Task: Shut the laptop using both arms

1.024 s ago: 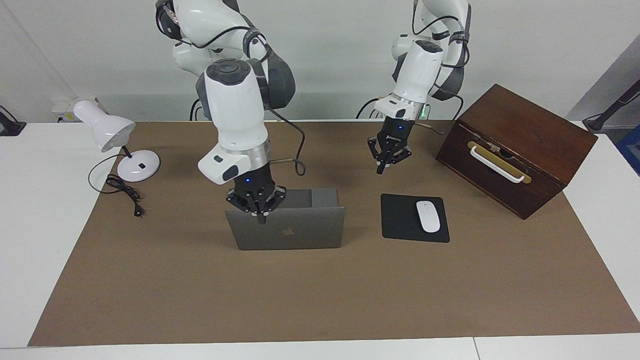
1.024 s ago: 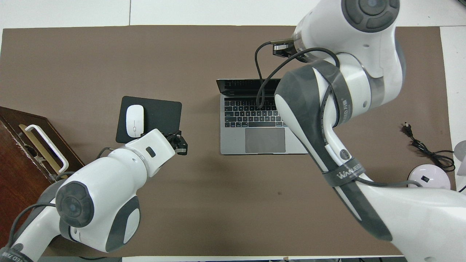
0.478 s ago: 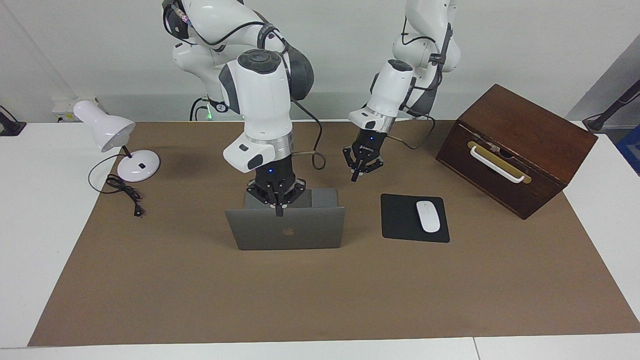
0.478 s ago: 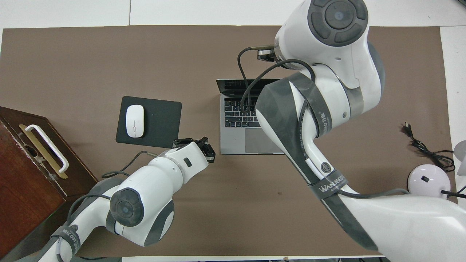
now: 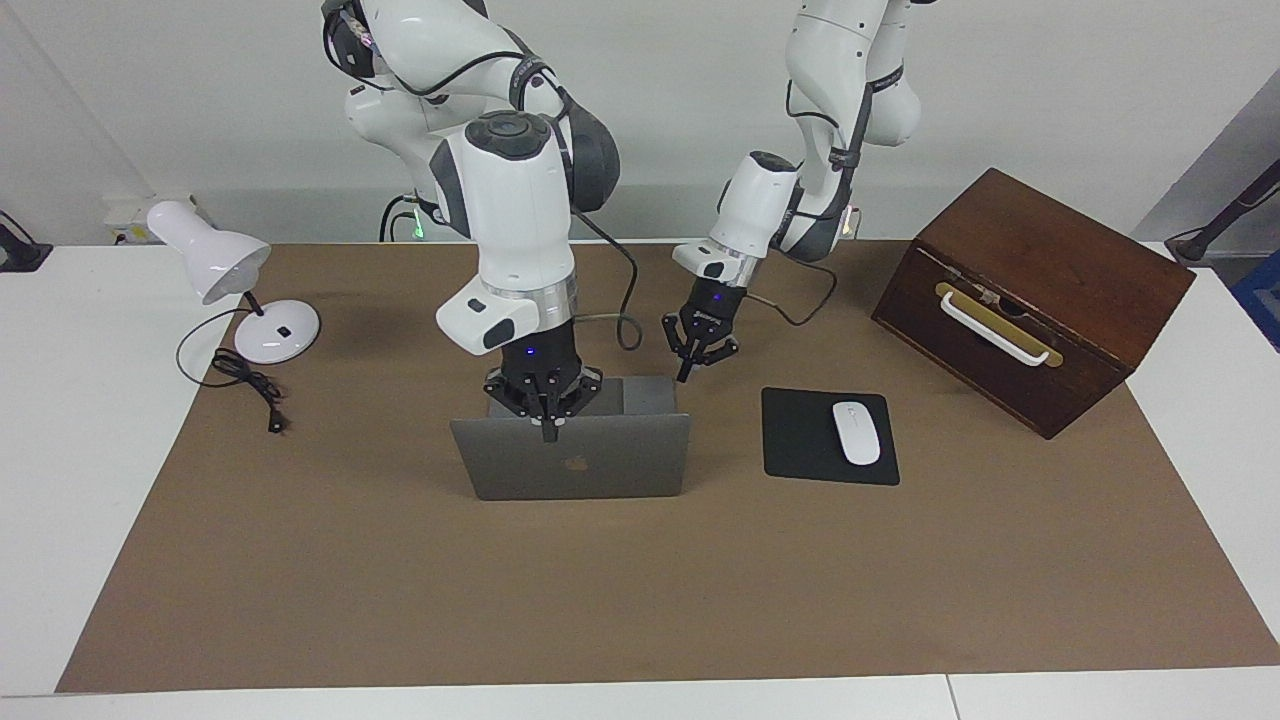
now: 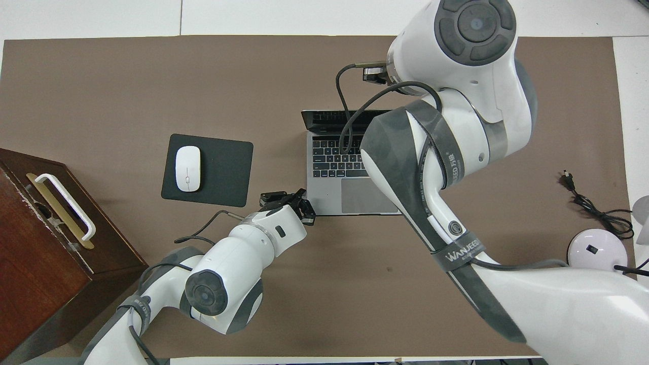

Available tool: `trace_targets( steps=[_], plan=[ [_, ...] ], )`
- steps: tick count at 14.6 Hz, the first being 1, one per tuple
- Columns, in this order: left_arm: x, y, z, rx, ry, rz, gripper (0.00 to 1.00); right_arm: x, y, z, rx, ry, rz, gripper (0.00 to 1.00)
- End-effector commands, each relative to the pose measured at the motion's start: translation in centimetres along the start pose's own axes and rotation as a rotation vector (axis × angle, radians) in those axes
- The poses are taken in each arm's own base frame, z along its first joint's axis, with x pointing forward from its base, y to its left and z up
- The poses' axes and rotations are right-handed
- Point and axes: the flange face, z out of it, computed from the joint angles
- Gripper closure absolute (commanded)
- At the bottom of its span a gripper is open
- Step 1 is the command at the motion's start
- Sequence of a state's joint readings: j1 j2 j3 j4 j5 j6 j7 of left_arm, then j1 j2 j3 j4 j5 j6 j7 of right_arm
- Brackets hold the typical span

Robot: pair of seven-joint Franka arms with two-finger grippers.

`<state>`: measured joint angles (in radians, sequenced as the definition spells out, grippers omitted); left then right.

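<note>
The left gripper (image 5: 684, 377), fingers pressed together, has swung in to the open laptop (image 5: 572, 455) at its front corner on the mouse pad's side, with the right gripper (image 5: 548, 435), also pinched shut, at the lid's top edge.

mouse (image 5: 856, 432) on mouse pad (image 5: 800, 440); wooden box (image 5: 1040, 290); lamp (image 5: 215, 262).

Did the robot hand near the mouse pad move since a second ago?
Yes. The left gripper, shut, has swung away from the mouse pad toward the laptop, and now hangs over the laptop's corner at the left arm's end.
</note>
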<state>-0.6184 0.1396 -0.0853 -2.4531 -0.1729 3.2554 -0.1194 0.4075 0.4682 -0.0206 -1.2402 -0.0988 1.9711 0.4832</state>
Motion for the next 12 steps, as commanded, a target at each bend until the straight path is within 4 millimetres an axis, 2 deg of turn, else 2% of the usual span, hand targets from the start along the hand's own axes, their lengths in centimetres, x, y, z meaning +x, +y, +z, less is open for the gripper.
trace_targets(
  steps=[1,4,10,12],
  plan=[
    [-1.6,0.2,2.0,-0.005,0.061,-0.011,1.0,-0.5,0.3,0.7,-0.003,0.013,0.019,1.0],
    [-3.4,1.0,3.7,-0.017,0.092,-0.018,1.0,-0.5,0.4,0.8,-0.002,0.013,0.021,1.0],
    [-4.0,0.8,4.1,-0.013,0.076,-0.013,1.0,-0.4,1.4,1.2,0.004,0.004,0.039,1.0],
    [-4.8,1.3,4.1,-0.017,0.062,0.0,1.0,-0.7,1.4,1.7,0.016,0.005,0.044,1.0]
  ],
)
